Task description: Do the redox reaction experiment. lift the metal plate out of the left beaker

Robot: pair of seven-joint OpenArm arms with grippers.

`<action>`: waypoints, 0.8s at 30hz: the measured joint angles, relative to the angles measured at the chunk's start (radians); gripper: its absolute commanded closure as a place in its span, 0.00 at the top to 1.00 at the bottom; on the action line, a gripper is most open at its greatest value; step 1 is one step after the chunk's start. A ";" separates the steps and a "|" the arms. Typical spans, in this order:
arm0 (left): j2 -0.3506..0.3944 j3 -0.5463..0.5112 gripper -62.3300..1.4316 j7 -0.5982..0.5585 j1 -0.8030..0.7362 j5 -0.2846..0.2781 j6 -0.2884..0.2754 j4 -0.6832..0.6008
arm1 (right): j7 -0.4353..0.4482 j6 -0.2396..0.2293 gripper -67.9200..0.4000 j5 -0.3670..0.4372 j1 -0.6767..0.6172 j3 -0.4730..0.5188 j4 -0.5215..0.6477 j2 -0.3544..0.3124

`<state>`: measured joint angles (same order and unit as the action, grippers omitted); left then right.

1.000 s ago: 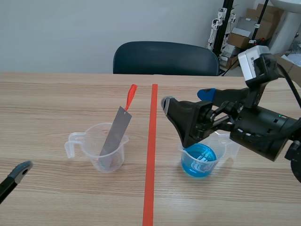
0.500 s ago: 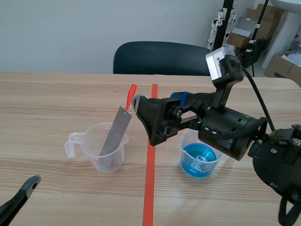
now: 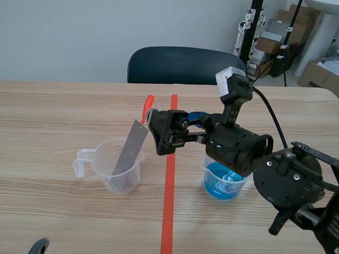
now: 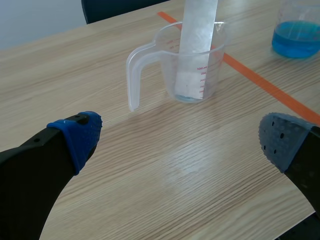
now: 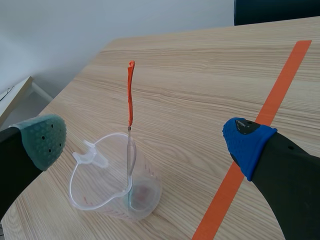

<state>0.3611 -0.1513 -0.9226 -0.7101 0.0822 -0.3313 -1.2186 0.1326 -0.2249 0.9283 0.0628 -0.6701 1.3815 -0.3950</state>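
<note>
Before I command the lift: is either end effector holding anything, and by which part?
Nothing is held. The right end effector and left end effector are both open; the metal plate leans in its beaker, ungripped.

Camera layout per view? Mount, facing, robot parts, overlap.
Scene view: between the arms, facing across the table to the chair; right arm and right gripper show.
Left wrist view: low on left arm, facing the plate in the left beaker; open left gripper shows.
Right wrist view: on right arm, looking down at the plate edge-on; its open fingers show.
Shared: all show plate and left beaker.
</note>
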 measured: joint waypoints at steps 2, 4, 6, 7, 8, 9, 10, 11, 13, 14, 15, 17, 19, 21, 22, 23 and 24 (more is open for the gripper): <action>-0.036 0.000 1.00 -0.065 0.000 -0.001 -0.006 0.043 | -0.008 0.000 1.00 0.000 0.014 -0.006 -0.017 0.014; -0.069 0.000 1.00 -0.146 0.000 0.000 -0.006 0.098 | -0.009 0.001 1.00 0.000 0.030 -0.027 -0.031 0.023; -0.095 0.000 1.00 -0.223 0.000 0.026 -0.006 0.153 | -0.011 0.012 1.00 0.008 0.045 -0.056 -0.038 0.035; -0.104 0.000 1.00 -0.260 0.001 0.062 -0.005 0.178 | -0.011 0.031 1.00 0.008 0.051 -0.069 -0.040 0.042; -0.110 0.000 1.00 -0.296 0.001 0.095 -0.004 0.203 | -0.013 0.050 1.00 0.008 0.057 -0.082 -0.043 0.052; -0.115 0.000 1.00 -0.336 0.002 0.126 -0.004 0.226 | -0.021 0.066 1.00 0.010 0.062 -0.093 -0.046 0.061; -0.120 0.000 1.00 -0.378 0.002 0.140 -0.003 0.249 | -0.028 0.078 1.00 0.012 0.067 -0.103 -0.047 0.068; -0.124 0.000 1.00 -0.417 0.004 0.148 -0.002 0.272 | -0.030 0.093 1.00 0.012 0.071 -0.113 -0.047 0.073; -0.126 0.000 1.00 -0.465 0.017 0.163 0.005 0.323 | -0.035 0.116 1.00 0.012 0.079 -0.128 -0.047 0.077; -0.126 0.000 1.00 -0.488 0.028 0.172 0.005 0.350 | -0.040 0.137 1.00 0.012 0.086 -0.134 -0.047 0.077; -0.125 0.000 1.00 -0.515 0.041 0.187 0.005 0.376 | -0.048 0.148 1.00 0.012 0.093 -0.138 -0.047 0.079; -0.125 0.000 1.00 -0.550 0.068 0.212 0.020 0.423 | -0.066 0.175 1.00 0.012 0.106 -0.145 -0.047 0.083; -0.125 0.000 1.00 -0.581 0.095 0.237 0.051 0.464 | -0.065 0.185 1.00 0.012 0.121 -0.155 -0.047 0.085; -0.124 0.000 1.00 -0.589 0.118 0.239 0.062 0.499 | -0.067 0.185 1.00 0.012 0.131 -0.157 -0.047 0.090; -0.124 0.000 1.00 -0.589 0.129 0.239 0.062 0.515 | -0.069 0.188 1.00 0.012 0.137 -0.157 -0.047 0.091; -0.124 0.000 1.00 -0.589 0.139 0.239 0.061 0.529 | -0.072 0.191 1.00 0.012 0.140 -0.157 -0.047 0.092; -0.122 0.000 1.00 -0.588 0.146 0.239 0.061 0.539 | -0.076 0.206 1.00 0.012 0.144 -0.157 -0.048 0.095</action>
<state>0.2386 -0.1513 -1.5105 -0.5636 0.3214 -0.2699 -0.6796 0.0566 -0.0189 0.9401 0.2070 -0.8268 1.3338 -0.3000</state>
